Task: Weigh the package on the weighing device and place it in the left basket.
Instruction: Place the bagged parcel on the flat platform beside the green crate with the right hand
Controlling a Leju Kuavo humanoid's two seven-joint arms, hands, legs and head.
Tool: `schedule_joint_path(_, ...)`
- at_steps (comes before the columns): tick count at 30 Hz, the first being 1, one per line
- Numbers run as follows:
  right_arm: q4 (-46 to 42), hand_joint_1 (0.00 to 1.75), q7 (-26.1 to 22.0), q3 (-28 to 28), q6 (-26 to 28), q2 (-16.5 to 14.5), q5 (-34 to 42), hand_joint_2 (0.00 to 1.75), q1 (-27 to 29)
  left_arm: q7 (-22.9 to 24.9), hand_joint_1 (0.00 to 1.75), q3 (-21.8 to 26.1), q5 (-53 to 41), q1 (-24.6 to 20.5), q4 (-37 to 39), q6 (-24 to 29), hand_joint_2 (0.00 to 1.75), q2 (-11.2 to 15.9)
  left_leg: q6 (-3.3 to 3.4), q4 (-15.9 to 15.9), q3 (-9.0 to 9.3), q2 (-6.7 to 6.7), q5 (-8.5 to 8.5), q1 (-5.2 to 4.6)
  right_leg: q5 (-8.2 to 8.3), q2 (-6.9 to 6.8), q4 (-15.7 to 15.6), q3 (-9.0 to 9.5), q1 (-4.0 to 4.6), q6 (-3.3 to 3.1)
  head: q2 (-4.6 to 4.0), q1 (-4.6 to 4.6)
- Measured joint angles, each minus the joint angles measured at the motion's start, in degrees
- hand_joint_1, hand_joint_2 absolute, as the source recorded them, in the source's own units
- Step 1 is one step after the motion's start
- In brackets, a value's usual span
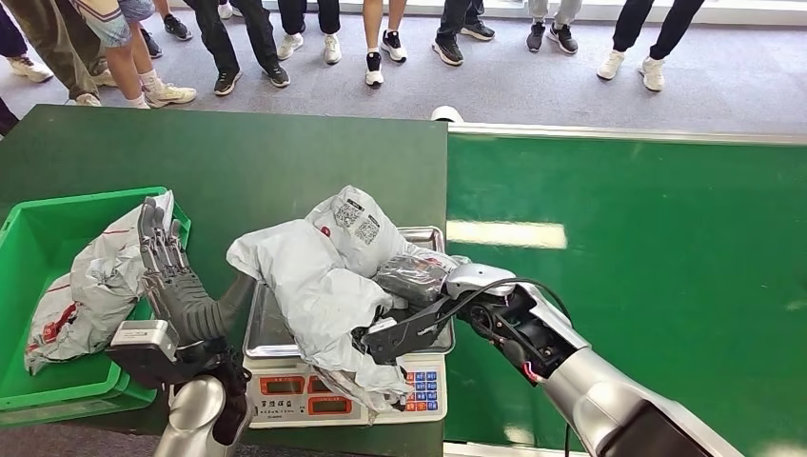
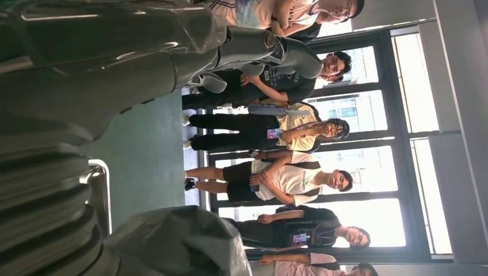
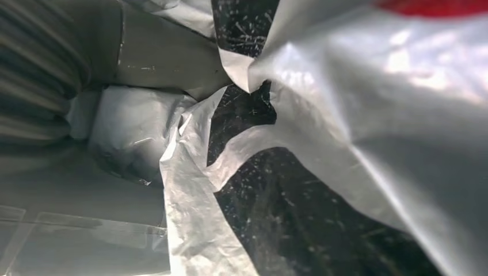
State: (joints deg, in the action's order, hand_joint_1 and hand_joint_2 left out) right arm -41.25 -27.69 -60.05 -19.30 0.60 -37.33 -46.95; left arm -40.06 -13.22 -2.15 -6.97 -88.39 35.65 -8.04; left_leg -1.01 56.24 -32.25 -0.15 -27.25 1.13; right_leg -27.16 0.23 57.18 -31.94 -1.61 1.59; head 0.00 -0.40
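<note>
A crumpled grey package (image 1: 324, 276) lies on the steel pan (image 1: 262, 328) of the weighing scale (image 1: 333, 390) at the table's front edge. My right hand (image 1: 414, 281) grips the package's right side, dark fingers against the plastic; up close in the right wrist view the wrinkled package (image 3: 357, 115) presses against the palm. My left hand (image 1: 171, 276) stands upright and empty with fingers spread, between the scale and the green basket (image 1: 38, 238) on the left. The left wrist view shows that left hand (image 2: 86, 75) beside the package (image 2: 178, 241).
Another grey package (image 1: 90, 286) with red print lies in the green basket. A bright green conveyor belt (image 1: 647, 286) runs on the right of the dark green table (image 1: 238, 152). Several people (image 1: 381, 38) stand along the far side.
</note>
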Motion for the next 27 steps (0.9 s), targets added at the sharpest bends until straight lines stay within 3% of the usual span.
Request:
schedule_joint_path(7, 2.33, 1.74, 2.45, -2.71, 1.29, -0.56, 0.06, 1.75, -1.38, 0.01, 0.00, 0.43, -0.11, 0.04, 0.00, 0.28, 1.75, -0.05, 0.00, 0.00, 0.20, 0.04, 0.00, 0.00, 0.00, 0.01, -0.02, 0.17, 0.00, 0.00, 0.00, 0.01)
schedule_joint_path(11, 2.73, 0.06, 3.52, -3.36, 4.06, -0.60, 0.61, 1.75, -1.38, 0.00, 0.00, 0.51, -0.24, 0.10, -0.01, 0.99, 1.75, -0.15, 0.00, -0.01, 0.32, 0.07, 0.00, 0.00, 0.01, 0.02, -0.02, 0.30, 0.00, -0.01, 0.00, 0.01)
schedule_joint_path(19, 2.24, 0.00, 1.02, -1.36, 15.61, -0.34, 6.41, 1.75, 1.53, 0.00, 0.00, 0.86, -1.46, 0.89, -1.40, 2.66, 1.75, -0.17, 0.01, 0.00, 0.35, 0.06, 0.02, 0.00, 0.02, 0.03, -0.01, 0.33, 0.00, -0.01, 0.00, 0.01)
schedule_joint_path(22, 0.15, 0.00, -1.02, 1.84, 20.20, 0.14, 8.33, 1.75, 4.27, -0.01, 0.00, 2.17, -7.31, 1.29, -2.50, 3.80, 1.75, -0.65, 0.00, 0.00, 0.25, 0.04, 0.01, 0.00, 0.02, 0.02, -0.01, 0.24, 0.00, -0.01, 0.00, 0.01)
schedule_joint_path(27, -4.65, 0.00, -2.70, 7.40, 22.99, 1.31, 8.23, 1.75, 9.20, -0.01, 0.00, 7.75, -18.79, 1.35, -3.84, 4.19, 1.75, -2.88, 0.00, 0.00, 0.13, 0.04, 0.00, 0.00, 0.02, 0.03, -0.02, 0.12, 0.00, -0.01, 0.00, 0.01)
